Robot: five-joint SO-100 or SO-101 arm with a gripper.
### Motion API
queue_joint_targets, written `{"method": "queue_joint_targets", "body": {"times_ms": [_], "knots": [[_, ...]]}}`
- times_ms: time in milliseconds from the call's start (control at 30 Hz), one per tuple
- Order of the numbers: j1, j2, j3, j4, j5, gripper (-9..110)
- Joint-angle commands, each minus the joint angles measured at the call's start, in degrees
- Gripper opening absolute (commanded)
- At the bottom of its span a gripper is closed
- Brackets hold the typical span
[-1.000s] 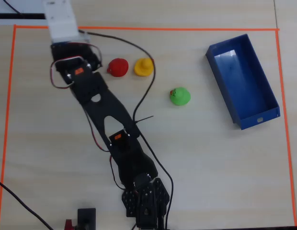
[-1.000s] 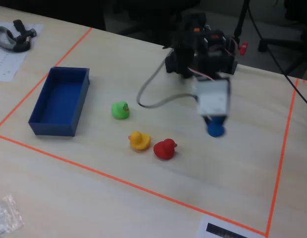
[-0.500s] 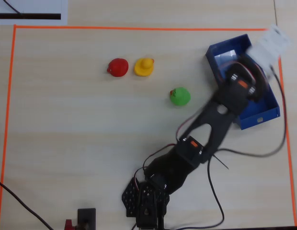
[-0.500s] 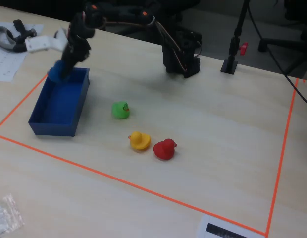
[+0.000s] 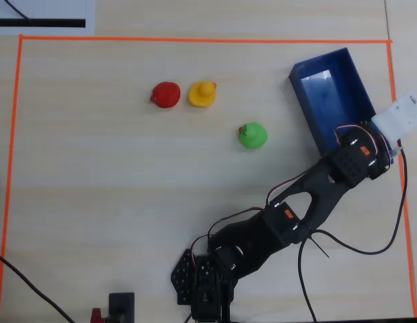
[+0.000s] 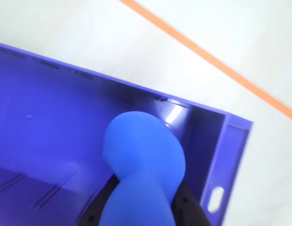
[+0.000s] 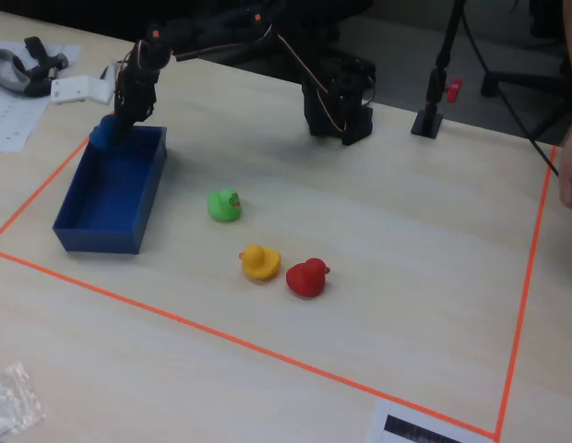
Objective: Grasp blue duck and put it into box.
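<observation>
My gripper is shut on the blue duck; the dark jaws press its lower body from both sides. It hangs over the near end of the dark-blue box, close to a corner wall. In the fixed view the duck sits under the gripper at the far end of the box. In the overhead view the arm's wrist hides the gripper and duck at the lower end of the box.
A green duck, a yellow duck and a red duck stand on the table left of the box. Orange tape frames the work area. The arm's base is at the bottom.
</observation>
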Motion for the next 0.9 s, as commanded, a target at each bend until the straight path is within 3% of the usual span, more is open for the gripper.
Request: {"method": "queue_joint_targets", "body": {"times_ms": [0,67,200,500,600,767,867], "knots": [[0.2,4.0,4.9,-4.7,-1.1,0],[-0.4,5.1,7.3,-4.9,-1.4,3],[-1.7,7.6,9.1,-1.0,-2.9,23],[-4.1,16.7,13.7,1.0,-0.5,34],[-5.1,20.8,14.8,1.5,2.9,31],[-9.6,37.4,22.9,0.5,12.7,2],[-18.5,55.5,41.8,7.6,4.9,0]]}}
